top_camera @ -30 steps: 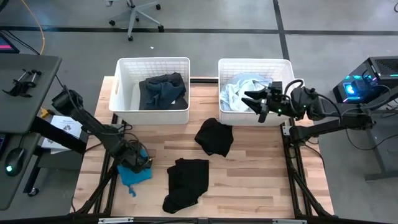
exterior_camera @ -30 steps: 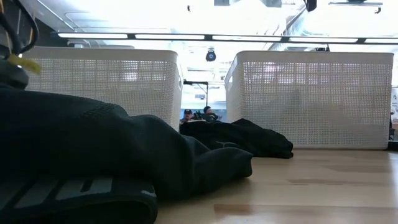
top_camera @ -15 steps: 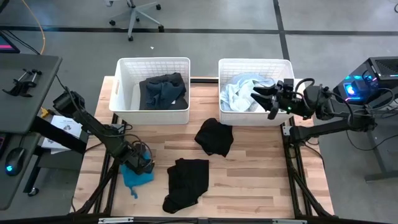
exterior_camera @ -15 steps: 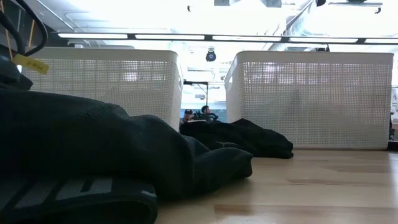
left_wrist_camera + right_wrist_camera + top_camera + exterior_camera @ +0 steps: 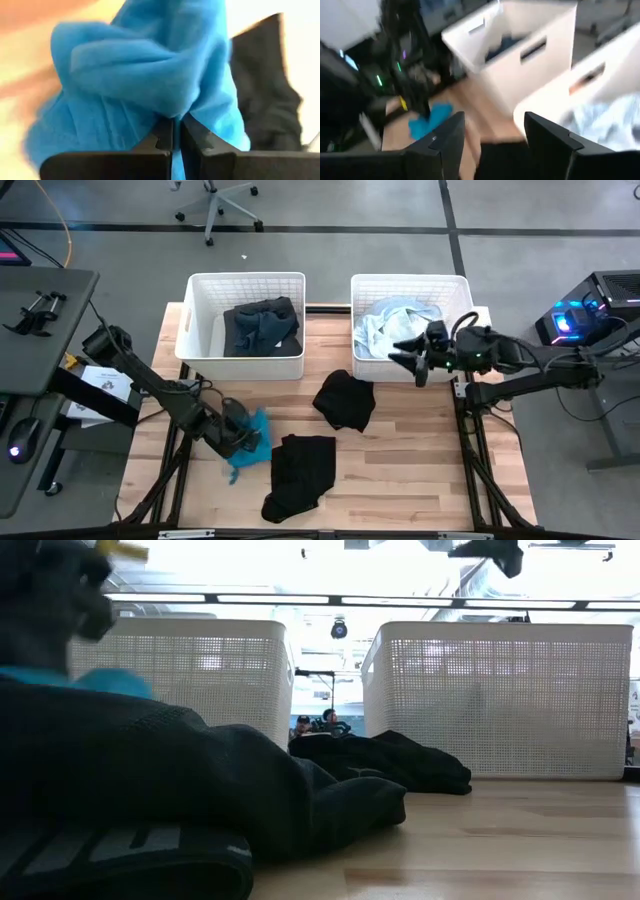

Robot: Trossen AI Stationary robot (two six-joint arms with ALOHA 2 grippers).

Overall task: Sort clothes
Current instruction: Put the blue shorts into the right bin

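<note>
My left gripper [image 5: 243, 443] is shut on a bright blue garment [image 5: 250, 438] at the near left of the table, beside a black garment [image 5: 300, 470] that lies flat on the wood. In the low view the blue garment [image 5: 105, 680] shows above the black garment [image 5: 150, 780]. A second black garment [image 5: 345, 400] lies at the table's middle. Dark grey and navy clothes [image 5: 262, 325] lie in the left basket [image 5: 200, 315]; white and pale clothes [image 5: 385, 330] lie in the right basket [image 5: 460, 290]. My right gripper [image 5: 403, 356] is open and empty over the right basket's near wall. My left gripper pinches a bunched fold of the blue garment [image 5: 172, 107] between its two shut fingers [image 5: 162, 137]. The cloth is gathered in several layers at the fingertips. Its loose end [image 5: 236, 470] hangs slack below and beside the gripper.
The two white lattice baskets stand side by side at the table's far edge. Bare wood [image 5: 410, 470] lies at the near right. A desk [image 5: 40, 310] stands left of the table, and equipment with lights [image 5: 575, 320] stands to the right.
My left gripper has gone toward the table's right edge and up, carrying the blue garment off the wood toward the near black garment. My right gripper, still open, has drawn back from over the right basket toward its near wall.
</note>
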